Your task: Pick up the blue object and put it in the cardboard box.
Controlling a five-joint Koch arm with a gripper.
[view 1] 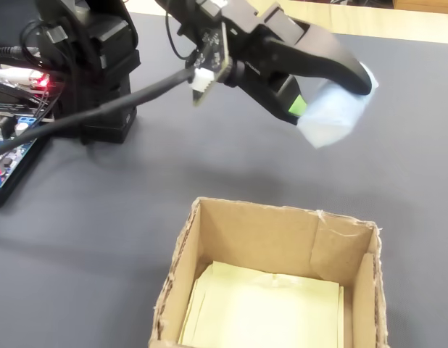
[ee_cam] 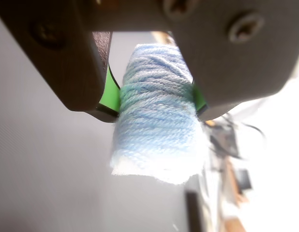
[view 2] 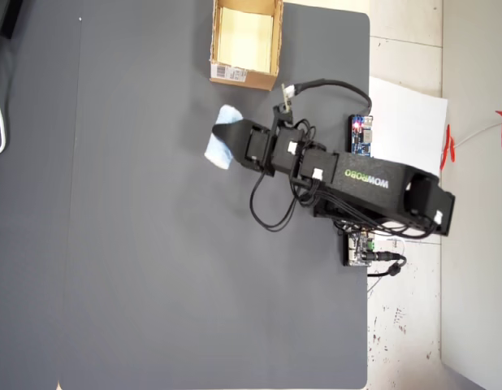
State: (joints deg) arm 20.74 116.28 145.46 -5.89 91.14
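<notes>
The blue object [ee_cam: 156,116] is a pale blue roll of yarn, squeezed between the green pads of my gripper [ee_cam: 156,104], which is shut on it. In the fixed view the roll [view 1: 333,112] hangs in the air under the black fingers [view 1: 322,61], above the dark mat and beyond the cardboard box [view 1: 202,246]. The box stands open with a pale yellow inside. From overhead, the roll [view 2: 220,150] is held below the box [view 2: 244,75] and a little to its left, apart from it.
The arm's black base [view 1: 101,65] and cables stand at the left of the fixed view, beside a blue circuit board [view 1: 6,156] with red lights. Overhead, another board [view 2: 361,134] and white paper [view 2: 405,122] lie right of the dark mat [view 2: 153,268].
</notes>
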